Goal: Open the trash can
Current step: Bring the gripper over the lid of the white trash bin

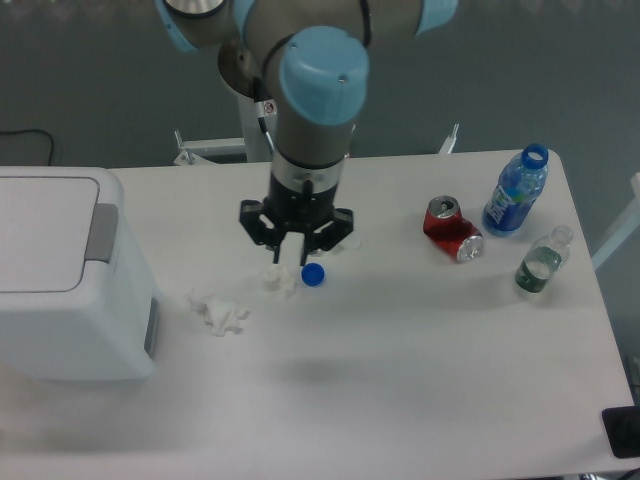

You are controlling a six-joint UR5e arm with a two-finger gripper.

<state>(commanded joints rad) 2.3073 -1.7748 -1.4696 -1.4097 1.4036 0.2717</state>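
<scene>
The trash can (62, 280) is a big white bin at the table's left edge, its flat lid down and a grey push-strip (101, 232) along the lid's right side. My gripper (293, 252) hangs above the table's middle, well to the right of the bin, fingers partly open and nothing between them. It hovers over a crumpled tissue (280, 277) and a blue bottle cap (313, 274).
Another crumpled tissue (219, 312) lies between the gripper and the bin. A crushed red can (451, 229), a blue bottle (515, 192) and a small clear bottle (542, 260) stand at the right. The arm's white pedestal (280, 110) rises behind the table.
</scene>
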